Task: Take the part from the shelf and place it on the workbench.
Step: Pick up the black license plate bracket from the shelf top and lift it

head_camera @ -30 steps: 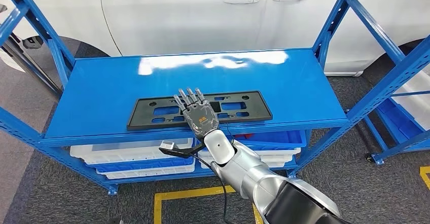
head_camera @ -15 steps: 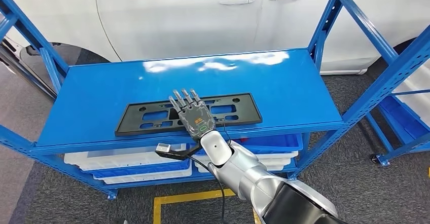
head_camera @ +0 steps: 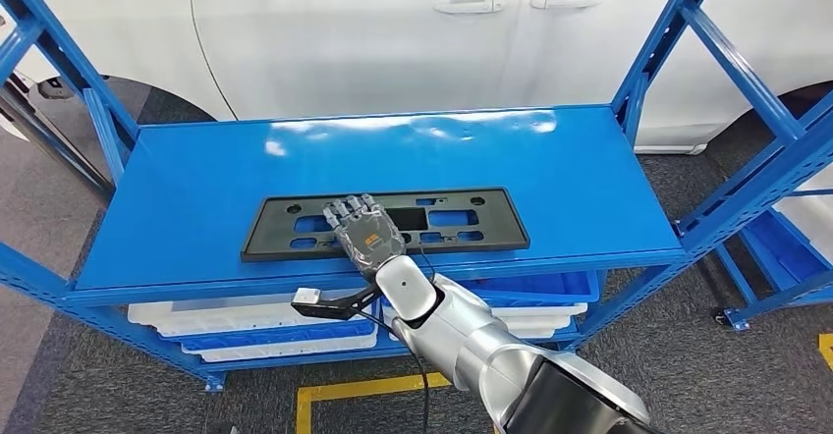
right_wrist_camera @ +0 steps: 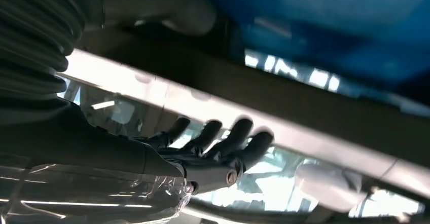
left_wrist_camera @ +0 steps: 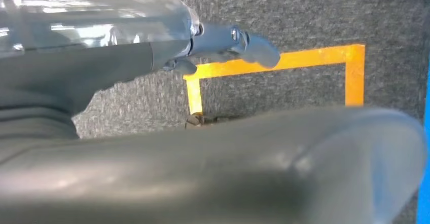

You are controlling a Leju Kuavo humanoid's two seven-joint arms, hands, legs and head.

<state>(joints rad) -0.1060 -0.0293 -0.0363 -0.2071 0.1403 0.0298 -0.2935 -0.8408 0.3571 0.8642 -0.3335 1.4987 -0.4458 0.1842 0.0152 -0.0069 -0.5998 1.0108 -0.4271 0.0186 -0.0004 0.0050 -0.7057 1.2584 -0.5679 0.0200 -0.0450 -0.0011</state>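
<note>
On the top deck of the blue shelf (head_camera: 196, 174), one black part (head_camera: 472, 220) lies flat near the front edge, right hand (head_camera: 361, 230) resting on it, fingers slightly apart, gripping nothing; white car (head_camera: 393, 22) behind, grey carpet (head_camera: 707, 355) below.

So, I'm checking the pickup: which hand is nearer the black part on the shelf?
Right. The right hand lies over the black part on the shelf. The left hand hangs over the carpeted floor.

Your right arm reaches up from the near right, silver forearm angled to the far left. The right robot hand (head_camera: 364, 230) lies palm down, fingers (right_wrist_camera: 238, 138) slightly curled. Your left robot hand (left_wrist_camera: 243, 46) hangs low, its state unclear.
</note>
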